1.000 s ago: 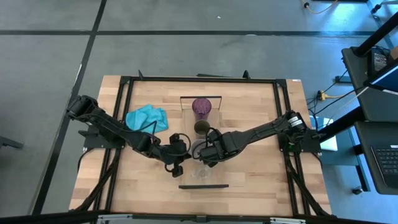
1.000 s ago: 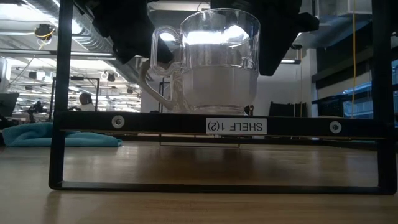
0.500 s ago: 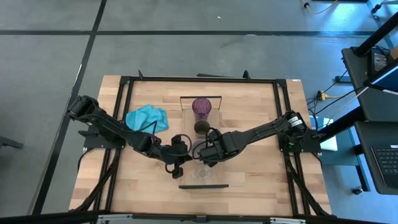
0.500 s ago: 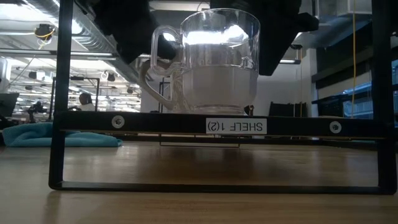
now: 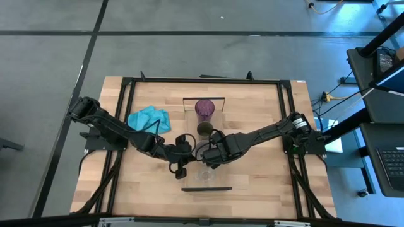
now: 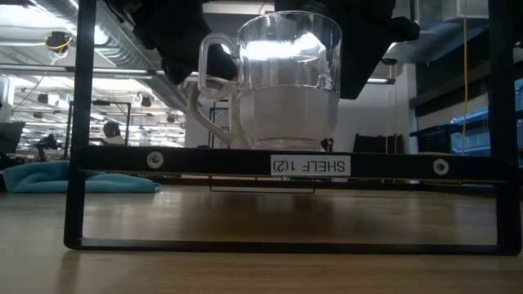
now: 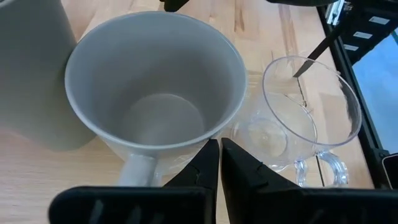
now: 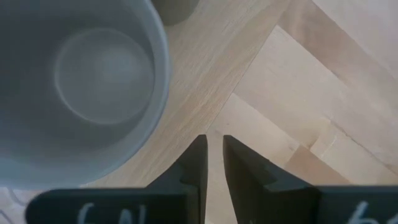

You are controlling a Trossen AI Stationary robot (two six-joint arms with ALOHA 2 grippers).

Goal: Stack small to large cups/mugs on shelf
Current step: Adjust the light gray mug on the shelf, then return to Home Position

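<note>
Mug [image 7: 152,93] at twelve o'clock of my left gripper [image 7: 219,163], fingers nearly closed, empty; a nudge could topple the glass [image 7: 308,112].

Grey mug [image 6: 214,122] mostly hidden behind the clear glass [image 6: 288,77], both grippers cut off above

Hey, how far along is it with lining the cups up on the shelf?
All four stand in a row on the shelf: purple tumbler, olive cup, grey mug, clear glass. Nothing is in hand; the left gripper and right gripper both hang close by the grey mug. Left, probably: final nudging and pulling back. Whether the size order is right I cannot tell.
</note>
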